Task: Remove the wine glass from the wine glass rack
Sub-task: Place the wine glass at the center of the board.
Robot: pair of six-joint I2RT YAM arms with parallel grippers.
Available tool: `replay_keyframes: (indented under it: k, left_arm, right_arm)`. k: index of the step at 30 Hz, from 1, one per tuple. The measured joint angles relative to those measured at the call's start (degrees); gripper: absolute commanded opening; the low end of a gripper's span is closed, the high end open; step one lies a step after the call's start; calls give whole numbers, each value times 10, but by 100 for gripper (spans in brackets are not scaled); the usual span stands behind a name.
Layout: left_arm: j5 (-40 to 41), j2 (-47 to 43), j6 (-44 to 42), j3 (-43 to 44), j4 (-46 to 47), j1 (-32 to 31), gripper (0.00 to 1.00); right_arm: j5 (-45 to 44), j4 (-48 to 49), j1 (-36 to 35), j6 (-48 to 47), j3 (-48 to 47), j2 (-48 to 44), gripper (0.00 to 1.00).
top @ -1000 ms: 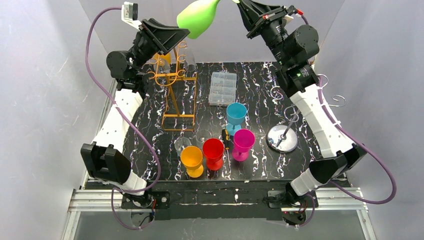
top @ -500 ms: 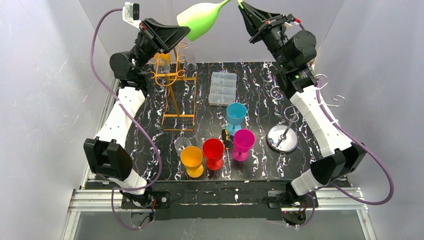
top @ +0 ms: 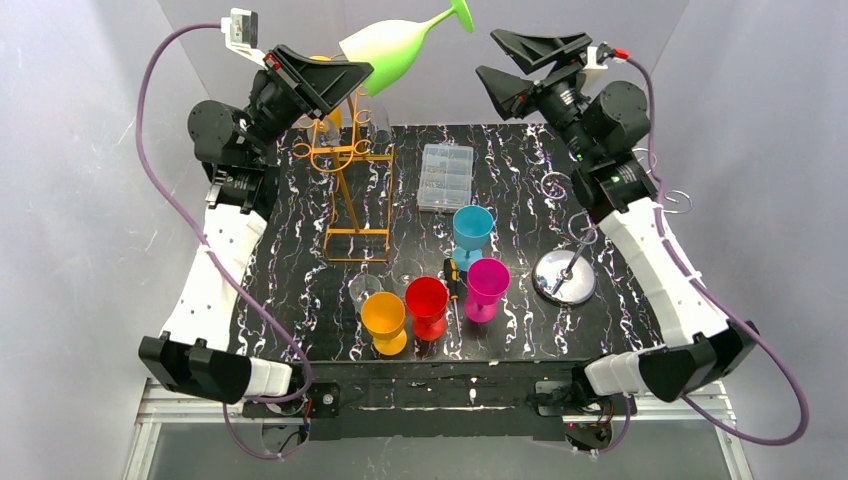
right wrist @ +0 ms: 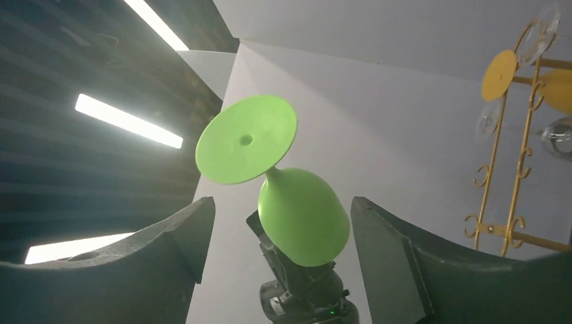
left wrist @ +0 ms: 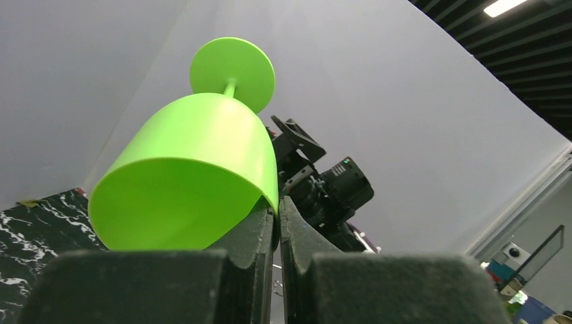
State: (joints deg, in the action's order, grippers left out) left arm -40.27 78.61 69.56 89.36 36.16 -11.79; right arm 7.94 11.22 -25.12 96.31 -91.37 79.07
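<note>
Since the earlier frame the right claw (top: 485, 53) has been spread apart, off the lime-green plastic wine glass (top: 385, 50), now clamped by its rim in the left claw (left wrist: 277, 206), high over the orange wire rack (top: 345, 160). Four coloured goblets (top: 427, 303) are counted on the black bench (top: 300, 270).

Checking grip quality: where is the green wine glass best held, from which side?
Grip the green wine glass by its bowl rim, from the mouth side: the thin wall suits a pinch, as the left gripper shows.
</note>
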Motion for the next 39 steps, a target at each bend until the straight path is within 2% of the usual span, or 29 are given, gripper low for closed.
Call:
replay_keyframes:
  k: [4, 8, 14, 22, 27, 30, 33, 36, 39]
  left_arm:
    - [15, -25, -54, 19, -84, 0, 0]
    - [49, -49, -122, 51, -206, 0, 0]
    - [151, -114, -242, 137, -454, -1, 0]
    - [360, -219, -350, 245, -728, -2, 0]
    - [522, -234, -378, 276, -883, -2, 0]
    - [599, -210, -381, 281, -970, -2, 0]
    - [638, -177, -380, 256, -1019, -2, 0]
    - [649, -139, -381, 205, -1041, 12, 0]
    - [629, -91, -382, 137, -1035, 57, 0]
  right_arm:
    - [-13, -40, 0, -80, 3, -42, 98]
    - [-28, -101, 0, -172, -18, -71, 98]
    - [-45, -209, 0, -327, -69, -86, 98]
    - [-40, -337, 0, -462, -132, -47, 98]
    - [-15, -396, 0, -504, -181, 7, 98]
    - [-6, -426, 0, -521, -190, 25, 98]
    - [-4, -448, 0, -535, -191, 29, 99]
    - [-5, -466, 0, -549, -203, 29, 98]
    - [-7, -481, 0, -564, -224, 30, 98]
